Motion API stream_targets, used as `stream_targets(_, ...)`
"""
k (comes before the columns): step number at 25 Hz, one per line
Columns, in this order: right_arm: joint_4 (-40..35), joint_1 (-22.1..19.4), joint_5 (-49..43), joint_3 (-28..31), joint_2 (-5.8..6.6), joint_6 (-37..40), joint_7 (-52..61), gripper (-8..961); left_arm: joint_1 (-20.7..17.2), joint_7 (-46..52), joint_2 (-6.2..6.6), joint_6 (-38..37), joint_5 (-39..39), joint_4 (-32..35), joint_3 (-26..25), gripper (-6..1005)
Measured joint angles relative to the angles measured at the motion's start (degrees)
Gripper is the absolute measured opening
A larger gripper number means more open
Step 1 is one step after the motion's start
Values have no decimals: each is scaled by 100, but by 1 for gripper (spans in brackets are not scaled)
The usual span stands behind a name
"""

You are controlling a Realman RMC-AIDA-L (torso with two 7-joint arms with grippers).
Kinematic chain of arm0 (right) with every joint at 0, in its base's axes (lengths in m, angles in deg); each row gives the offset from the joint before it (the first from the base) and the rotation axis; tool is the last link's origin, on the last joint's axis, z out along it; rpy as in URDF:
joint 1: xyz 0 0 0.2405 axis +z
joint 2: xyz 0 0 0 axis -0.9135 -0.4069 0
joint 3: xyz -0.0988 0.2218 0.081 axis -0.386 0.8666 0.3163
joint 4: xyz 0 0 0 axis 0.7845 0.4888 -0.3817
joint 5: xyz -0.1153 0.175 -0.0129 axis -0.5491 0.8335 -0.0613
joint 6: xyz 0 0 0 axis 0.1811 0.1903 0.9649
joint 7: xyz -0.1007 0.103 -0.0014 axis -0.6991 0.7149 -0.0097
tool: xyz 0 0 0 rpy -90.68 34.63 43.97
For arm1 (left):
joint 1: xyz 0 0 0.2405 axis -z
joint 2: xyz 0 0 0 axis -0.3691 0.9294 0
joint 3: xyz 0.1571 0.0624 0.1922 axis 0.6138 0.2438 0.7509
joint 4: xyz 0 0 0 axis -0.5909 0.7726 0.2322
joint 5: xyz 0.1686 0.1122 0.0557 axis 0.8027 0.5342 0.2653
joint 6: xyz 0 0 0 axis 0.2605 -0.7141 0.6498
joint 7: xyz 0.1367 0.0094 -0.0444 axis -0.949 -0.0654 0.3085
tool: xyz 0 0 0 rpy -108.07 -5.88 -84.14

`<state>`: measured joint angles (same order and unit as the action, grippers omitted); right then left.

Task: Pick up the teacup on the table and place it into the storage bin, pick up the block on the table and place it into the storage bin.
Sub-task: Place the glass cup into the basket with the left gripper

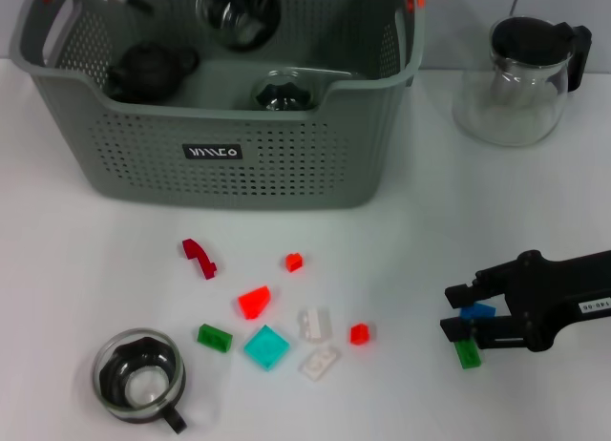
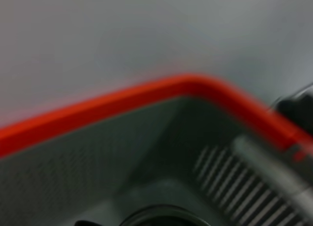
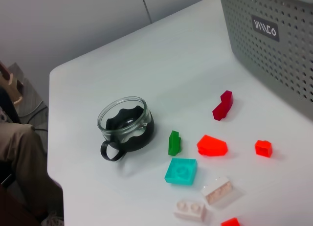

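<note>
- At the near left of the bench (image 1: 86, 260), the teacup (image 1: 140, 374) sits upright, handle toward me.
- I read the right tool (image 1: 458, 317) as released (a blue block (image 1: 476, 311) and a green block (image 1: 467, 351) lie at its tips, ungripped); the cup lies well left of it.
- Farther back stands the storage bin (image 1: 229, 155); the left tool is partly in view above it.

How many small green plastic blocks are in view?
2. One small green plastic block lies on the white table beside the teal square tile; the other sits at the right gripper. The gripper may hide more.
</note>
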<state>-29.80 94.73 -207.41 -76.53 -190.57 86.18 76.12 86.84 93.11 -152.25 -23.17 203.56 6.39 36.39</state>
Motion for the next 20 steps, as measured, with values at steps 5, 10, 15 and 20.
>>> stream_targets(5,4,14,0,-4,-6,-8,-2,462,196,45,-320,707,976,-564,61,43)
stream_targets(10,50,11,0,12,-7,-8,-7,462,218,10,-420,1077,1323,-957,92,42)
stream_targets(15,83,42,0,15,-1,-6,-13,462,215,22,-434,1109,1381,-1007,104,43)
stream_targets(20,83,48,0,21,6,20,-15,462,178,52,-472,1114,1316,-841,-59,120)
